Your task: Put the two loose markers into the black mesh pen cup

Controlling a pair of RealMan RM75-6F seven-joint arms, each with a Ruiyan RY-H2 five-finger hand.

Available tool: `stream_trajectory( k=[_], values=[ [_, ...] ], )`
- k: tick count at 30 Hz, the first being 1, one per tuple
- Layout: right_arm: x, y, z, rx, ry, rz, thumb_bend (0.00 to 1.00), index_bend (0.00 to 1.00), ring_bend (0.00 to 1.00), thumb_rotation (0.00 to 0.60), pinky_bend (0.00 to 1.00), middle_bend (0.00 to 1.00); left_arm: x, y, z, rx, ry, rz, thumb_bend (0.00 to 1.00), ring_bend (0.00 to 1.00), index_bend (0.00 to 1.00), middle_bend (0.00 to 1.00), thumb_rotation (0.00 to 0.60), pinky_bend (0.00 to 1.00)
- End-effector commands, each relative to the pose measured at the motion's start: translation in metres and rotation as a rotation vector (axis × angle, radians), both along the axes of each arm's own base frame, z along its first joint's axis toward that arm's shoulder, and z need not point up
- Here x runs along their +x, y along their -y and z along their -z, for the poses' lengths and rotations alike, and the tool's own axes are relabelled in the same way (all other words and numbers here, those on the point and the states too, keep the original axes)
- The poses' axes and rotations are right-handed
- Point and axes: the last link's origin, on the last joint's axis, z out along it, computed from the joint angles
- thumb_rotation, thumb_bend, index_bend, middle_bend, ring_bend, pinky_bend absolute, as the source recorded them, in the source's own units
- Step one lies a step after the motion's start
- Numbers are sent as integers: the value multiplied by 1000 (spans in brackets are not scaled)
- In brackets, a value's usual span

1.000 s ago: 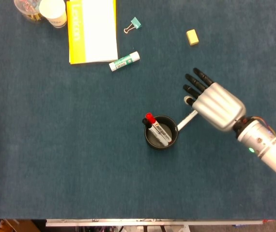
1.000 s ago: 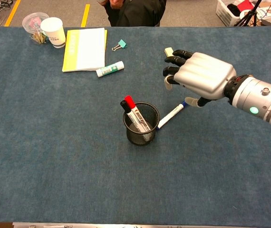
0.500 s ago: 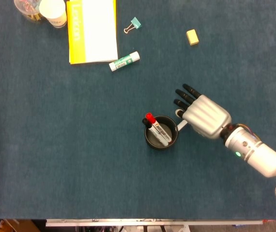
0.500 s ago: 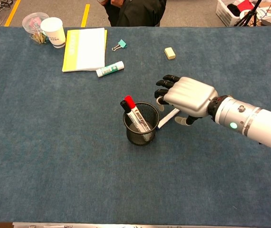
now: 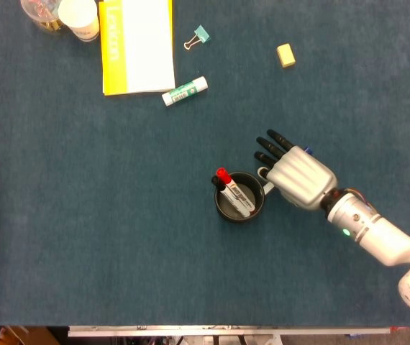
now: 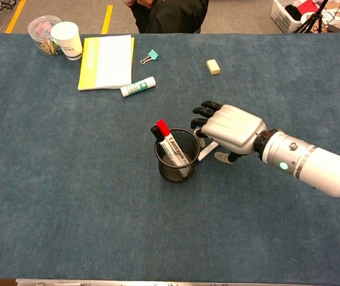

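The black mesh pen cup (image 5: 220, 205) (image 6: 176, 170) stands mid-table with a red-capped marker (image 5: 224, 175) (image 6: 163, 128) and a black-capped marker (image 6: 157, 131) leaning inside it. Just right of the cup, a white marker with a blue cap (image 5: 307, 151) (image 6: 206, 153) lies flat on the cloth. My right hand (image 5: 298, 178) (image 6: 229, 126) hovers low over it, palm down and fingers spread, covering most of its body. Its thumb shows beneath the palm in the chest view. I cannot see any finger closed around the marker. My left hand is not in either view.
At the far left lie a yellow notebook (image 5: 137, 44), a glue stick (image 5: 185, 90), a binder clip (image 5: 199, 36), a paper cup (image 5: 79, 16) and a clear jar (image 5: 38, 13). A yellow eraser (image 5: 285, 54) sits behind the right hand.
My right hand has come down and moved left toward the cup, and now covers most of the blue-capped marker. The cup and its two markers have not moved.
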Motion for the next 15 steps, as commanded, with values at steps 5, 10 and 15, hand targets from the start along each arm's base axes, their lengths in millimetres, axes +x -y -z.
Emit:
stream_trajectory(
  k=[5,10,15],
  values=[
    [-1,2,5,-1,-4,-1,255,463,0,600,0,234,-1,0,0,0,-1,-1,150,176,182,180,600,149],
    [-1,2,10,-1,-14,-6,256,476,0,600,0,239,-1,0,0,-2,1,-4,150,176,182,179,600,149],
    [-2,3,14,-9,-21,-13,257,484,0,600,0,241,-3,1,-1,-1,0,-9,150,176,182,179,600,149]
  ],
)
